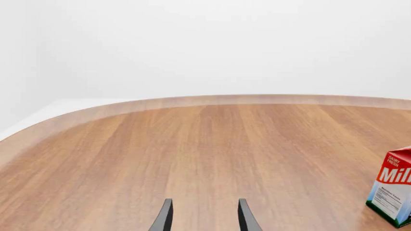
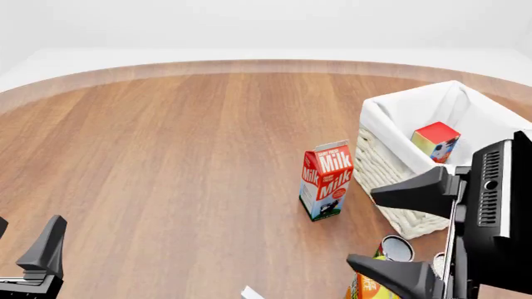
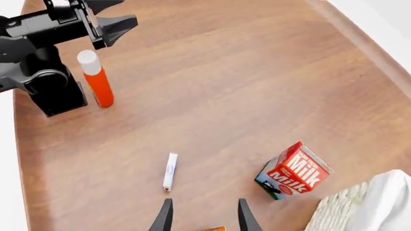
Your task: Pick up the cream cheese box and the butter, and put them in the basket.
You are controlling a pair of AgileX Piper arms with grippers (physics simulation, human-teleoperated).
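Right gripper (image 3: 203, 216) jaws spread, holding nothing, above the table (image 2: 183, 156) near the basket (image 2: 390, 168). Left gripper (image 1: 204, 216) jaws spread too, empty, low at 7 o'clock. Butter (image 2: 435, 141) sits inside the basket at 3 o'clock. Milk carton (image 2: 326, 179) stands just beside the basket's left wall. Wide bare wood from 9 to 12 o'clock.
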